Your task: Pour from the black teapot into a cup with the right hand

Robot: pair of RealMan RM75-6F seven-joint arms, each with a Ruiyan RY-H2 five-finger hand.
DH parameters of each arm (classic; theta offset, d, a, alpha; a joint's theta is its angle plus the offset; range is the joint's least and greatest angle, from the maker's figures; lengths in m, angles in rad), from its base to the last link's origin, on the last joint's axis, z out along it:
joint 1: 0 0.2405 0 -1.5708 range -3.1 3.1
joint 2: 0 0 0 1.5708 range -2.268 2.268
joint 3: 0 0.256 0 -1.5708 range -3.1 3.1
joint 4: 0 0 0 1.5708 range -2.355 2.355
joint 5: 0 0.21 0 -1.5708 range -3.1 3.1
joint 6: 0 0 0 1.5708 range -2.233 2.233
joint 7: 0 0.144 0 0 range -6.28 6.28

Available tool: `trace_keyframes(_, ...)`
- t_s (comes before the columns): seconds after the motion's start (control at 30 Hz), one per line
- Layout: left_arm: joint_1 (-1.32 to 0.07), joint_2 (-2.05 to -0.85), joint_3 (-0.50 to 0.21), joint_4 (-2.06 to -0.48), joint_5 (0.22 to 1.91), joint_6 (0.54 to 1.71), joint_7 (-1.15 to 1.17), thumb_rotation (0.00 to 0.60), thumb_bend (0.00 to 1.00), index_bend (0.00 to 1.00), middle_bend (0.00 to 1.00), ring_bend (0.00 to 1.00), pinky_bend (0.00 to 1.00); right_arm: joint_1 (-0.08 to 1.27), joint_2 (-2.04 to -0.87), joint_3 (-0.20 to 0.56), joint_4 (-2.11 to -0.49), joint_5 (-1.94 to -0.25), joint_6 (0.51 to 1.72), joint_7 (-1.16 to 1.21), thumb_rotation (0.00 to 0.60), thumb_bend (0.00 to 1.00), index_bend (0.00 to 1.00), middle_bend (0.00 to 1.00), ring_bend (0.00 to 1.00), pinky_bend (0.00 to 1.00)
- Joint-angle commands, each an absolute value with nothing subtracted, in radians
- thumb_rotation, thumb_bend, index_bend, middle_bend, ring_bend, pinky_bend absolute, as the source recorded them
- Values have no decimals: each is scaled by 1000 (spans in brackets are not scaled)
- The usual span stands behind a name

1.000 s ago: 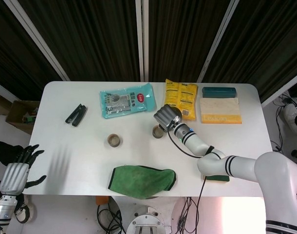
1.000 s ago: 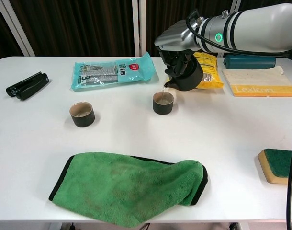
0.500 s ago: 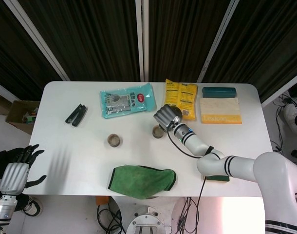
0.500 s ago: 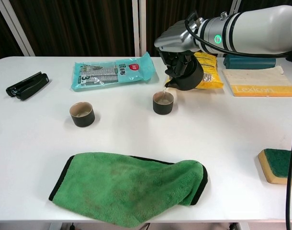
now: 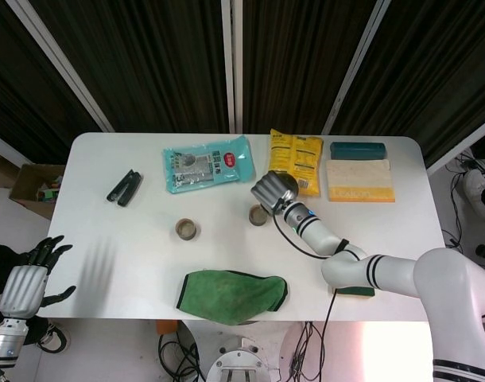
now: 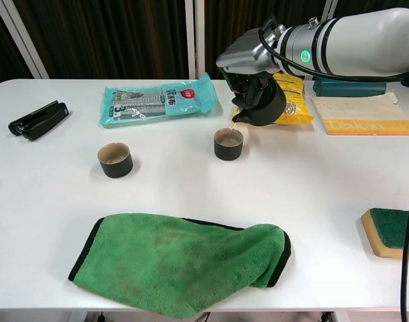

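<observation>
Black teapot (image 6: 263,106) tilted over cup (image 6: 228,143), right hand (image 6: 248,62) gripping

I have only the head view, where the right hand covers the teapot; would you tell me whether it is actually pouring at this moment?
Observer: Yes. In the chest view the right hand holds the black teapot tilted, and a thin stream falls from its spout into the cup below.
Operator: Thank you. Is the spout touching the cup's rim?
Observer: No. The spout hangs above the rim with a clear gap, and only the stream bridges it.
</observation>
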State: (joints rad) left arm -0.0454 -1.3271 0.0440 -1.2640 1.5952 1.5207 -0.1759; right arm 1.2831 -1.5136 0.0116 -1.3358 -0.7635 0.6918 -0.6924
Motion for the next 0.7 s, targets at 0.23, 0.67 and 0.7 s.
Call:
trace_keyframes(0.23, -45, -1329, 45, -1260, 1595, 1519, -178, 600, 129, 214, 86, 74, 226, 1283, -1517, 14, -1340, -754, 694, -696, 600, 529, 1000, 1000, 973, 551)
trace_keyframes(0.67, -45, -1330, 45, -1257, 1593, 1517, -181, 600, 130, 214, 86, 74, 226, 1251, -1522, 45, -1326, -796, 673, -595, 600, 527, 1000, 1000, 973, 551)
trace_keyframes(0.7, -46, -1330, 45, -1257, 1594, 1517, -180, 600, 130, 214, 86, 74, 226, 1248, -1520, 47, -1325, -801, 671, -586, 600, 526, 1000, 1000, 973, 551)
